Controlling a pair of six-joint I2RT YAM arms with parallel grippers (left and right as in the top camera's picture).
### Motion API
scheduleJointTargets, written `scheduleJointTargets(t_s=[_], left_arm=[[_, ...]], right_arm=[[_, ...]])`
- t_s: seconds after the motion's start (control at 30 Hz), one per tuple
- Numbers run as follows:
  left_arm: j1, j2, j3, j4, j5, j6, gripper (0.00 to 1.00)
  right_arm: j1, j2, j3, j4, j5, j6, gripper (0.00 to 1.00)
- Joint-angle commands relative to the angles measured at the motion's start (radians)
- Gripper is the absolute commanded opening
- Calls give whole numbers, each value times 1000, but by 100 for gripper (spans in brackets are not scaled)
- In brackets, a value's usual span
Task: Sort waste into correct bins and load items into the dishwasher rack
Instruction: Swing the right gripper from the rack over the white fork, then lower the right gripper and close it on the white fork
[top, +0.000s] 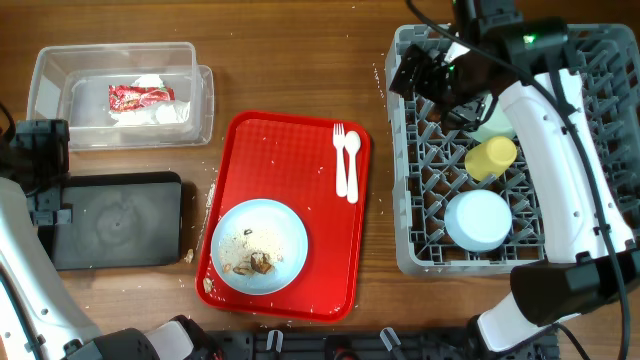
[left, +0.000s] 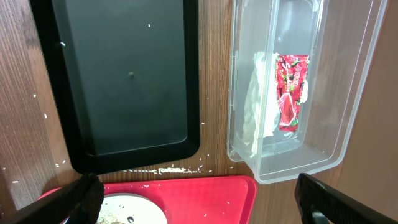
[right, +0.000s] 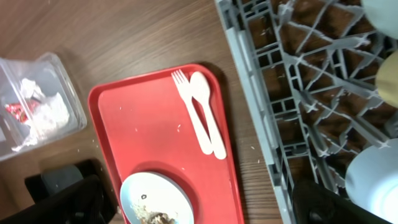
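A light blue plate (top: 270, 225) holding brown food scraps (top: 255, 263) lies on the red tray (top: 285, 160), beside a white fork (top: 339, 150) and spoon (top: 352, 165). The clear tub (top: 50, 70) holds a red wrapper (top: 140, 96) and white napkins (top: 155, 114). Below it lies the black tray (top: 120, 220). In the grey rack (top: 404, 180) are a yellow cup (top: 490, 157), an upturned light blue bowl (top: 478, 220) and a pale green bowl (top: 497, 127). My right gripper (top: 420, 72) hangs open over the rack's far-left corner. At the left edge my left gripper (top: 48, 170) is open, holding nothing.
White crumbs are scattered on the wood between the black tray (left: 124, 81) and the red tray (left: 205, 196). The right arm's white body crosses the rack's right side. Bare wood lies between the red tray and the rack (right: 298, 93).
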Motion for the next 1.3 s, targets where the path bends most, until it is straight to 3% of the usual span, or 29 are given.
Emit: scheduleJointTargets(t_s=[0.0, 0.33, 0.53, 0.7, 0.83, 1.13, 1.2, 1.27], left_arm=[[6, 2, 0, -3, -14, 11, 100], [6, 2, 0, -3, -14, 11, 100], [6, 2, 0, -3, -14, 11, 100], [6, 2, 0, -3, -14, 11, 100], [6, 2, 0, -3, -14, 11, 100], [6, 2, 0, -3, -14, 11, 100], [6, 2, 0, -3, -14, 11, 100], [6, 2, 0, -3, -14, 11, 100]], right_arm=[[67, -9, -5, 16, 37, 2, 100], [142, -9, -5, 30, 83, -3, 100], [163, -9, -5, 49, -64, -263, 99], [164, -6, -5, 64, -58, -248, 99], [191, 13, -20, 49, -37, -254, 87], [348, 84, -191, 145, 93, -21, 83], [363, 95, -198, 187, 92, -17, 70], [369, 101, -206, 249, 93, -11, 70]])
